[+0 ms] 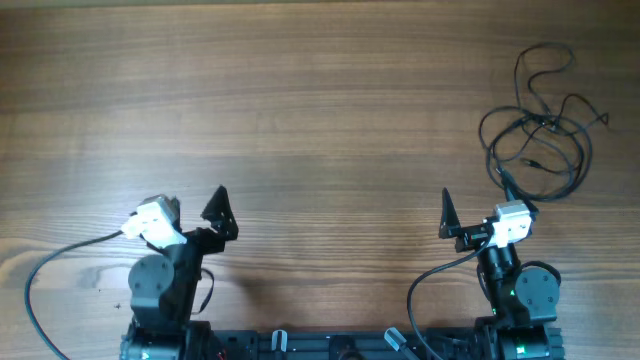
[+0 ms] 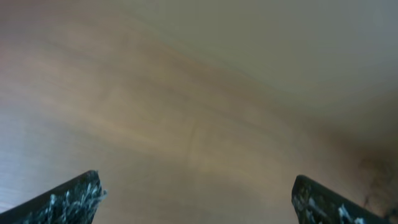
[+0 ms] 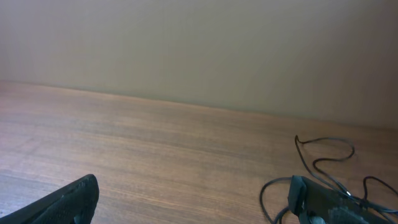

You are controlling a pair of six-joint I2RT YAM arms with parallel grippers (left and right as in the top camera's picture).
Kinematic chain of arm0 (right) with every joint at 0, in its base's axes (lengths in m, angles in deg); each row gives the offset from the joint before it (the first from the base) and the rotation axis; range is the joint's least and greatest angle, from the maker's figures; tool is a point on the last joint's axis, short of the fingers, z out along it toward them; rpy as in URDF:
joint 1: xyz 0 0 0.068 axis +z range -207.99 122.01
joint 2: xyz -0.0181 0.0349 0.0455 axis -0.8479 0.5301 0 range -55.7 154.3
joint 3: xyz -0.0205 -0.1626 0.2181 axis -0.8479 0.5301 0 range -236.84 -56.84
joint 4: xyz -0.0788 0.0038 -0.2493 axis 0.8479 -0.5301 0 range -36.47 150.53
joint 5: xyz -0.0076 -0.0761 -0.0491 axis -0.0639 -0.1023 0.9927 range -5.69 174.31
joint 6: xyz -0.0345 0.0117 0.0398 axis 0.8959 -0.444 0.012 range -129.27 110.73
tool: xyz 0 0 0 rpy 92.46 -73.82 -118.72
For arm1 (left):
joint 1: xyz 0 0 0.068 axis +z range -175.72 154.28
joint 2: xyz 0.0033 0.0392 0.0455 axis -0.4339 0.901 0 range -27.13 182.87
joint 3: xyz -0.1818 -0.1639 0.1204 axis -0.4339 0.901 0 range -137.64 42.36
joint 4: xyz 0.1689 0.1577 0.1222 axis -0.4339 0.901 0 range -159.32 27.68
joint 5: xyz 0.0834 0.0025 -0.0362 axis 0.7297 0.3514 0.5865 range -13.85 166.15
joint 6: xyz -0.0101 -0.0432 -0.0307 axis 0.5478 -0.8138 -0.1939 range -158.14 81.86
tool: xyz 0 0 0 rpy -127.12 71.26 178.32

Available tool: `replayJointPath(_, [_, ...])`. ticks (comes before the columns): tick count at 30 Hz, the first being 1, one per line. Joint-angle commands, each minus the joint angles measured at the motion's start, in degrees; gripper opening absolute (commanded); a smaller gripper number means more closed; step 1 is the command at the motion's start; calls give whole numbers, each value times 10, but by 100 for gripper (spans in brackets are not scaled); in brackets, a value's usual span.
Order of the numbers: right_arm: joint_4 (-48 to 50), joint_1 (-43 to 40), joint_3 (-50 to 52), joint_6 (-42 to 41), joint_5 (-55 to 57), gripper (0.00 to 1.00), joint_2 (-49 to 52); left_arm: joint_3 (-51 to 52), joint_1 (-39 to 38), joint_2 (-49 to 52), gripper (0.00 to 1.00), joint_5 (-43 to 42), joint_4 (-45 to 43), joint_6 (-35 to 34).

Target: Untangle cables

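The cables (image 1: 540, 125) are thin black wires lying in loose overlapping loops at the far right of the wooden table, with a small plug end near their middle. In the right wrist view they (image 3: 329, 163) lie ahead and to the right, partly hidden behind my right finger. My right gripper (image 1: 470, 215) is open and empty, a short way below and left of the loops. My left gripper (image 1: 195, 215) is open and empty at the near left, far from the cables. The left wrist view shows only blurred wood between its fingers (image 2: 196, 196).
The wooden table (image 1: 300, 100) spans the whole view. Thicker black arm cables curve beside the left base (image 1: 40, 275) and the right base (image 1: 425, 285) along the near edge. A plain wall (image 3: 199, 43) stands behind the table's far edge.
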Motion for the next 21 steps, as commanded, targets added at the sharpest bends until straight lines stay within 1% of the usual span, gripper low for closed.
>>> replayJointPath(1, [3,-3,1,5,-7,100,-7,62,6,-72,100,-7,-99,9])
replayJointPath(2, [3,-3,1,5,-7,100,-7,75,13,-87,100,-10,-128,9])
replayJointPath(3, [3,-3,1,5,-7,100,-7,96,24,-95,100,-11,-182,14])
replayJointPath(4, [3,-3,1,5,-7,100,-7,107,28,-95,100,-11,-205,22])
replayJointPath(5, [3,-3,1,5,-7,100,-7,107,28,-95,100,-12,-206,41])
replayJointPath(7, [3,-3,1,5,-7,100,-7,107,28,-95,100,-43,-202,147])
replayJointPath(9, [3,-3,1,5,-7,100,-7,107,28,-95,100,-70,-169,211])
replayJointPath(10, [3,-3,1,5,-7,100,-7,107,28,-95,100,-72,-138,221])
replayJointPath(11, [3,-3,1,5,-7,100,-7,107,28,-95,100,-71,-101,221])
replayJointPath(14, [3,-3,1,5,-7,100,-7,107,28,-95,100,-69,-101,223])
replayJointPath(16, [3,-3,1,5,-7,100,-7,107,28,-95,100,-69,-103,186])
replayJointPath(21, [3,-3,1,5,-7,100,-7,107,28,-95,100,-69,-103,187])
